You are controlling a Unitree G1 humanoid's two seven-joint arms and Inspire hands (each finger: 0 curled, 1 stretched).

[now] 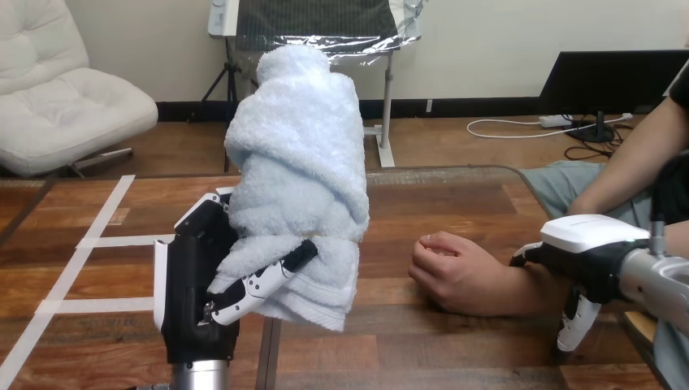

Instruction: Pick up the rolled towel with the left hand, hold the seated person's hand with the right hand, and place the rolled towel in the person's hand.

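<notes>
Left hand [197,292] curled round lower end of rolled towel [296,162], upright, raised above table [455,349]. Right hand [589,244] over wrist of person's hand [451,272]; grip cannot tell. Risks: top-heavy towel tips or unrolls; person's hand curled closed, so towel may roll off.

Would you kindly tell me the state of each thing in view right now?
rolled towel: upright, gripped near its lower end.
left hand: shut on the rolled towel.
right hand: over the person's wrist; grip cannot tell.
person's hand: resting on the table, fingers curled, empty.
</notes>
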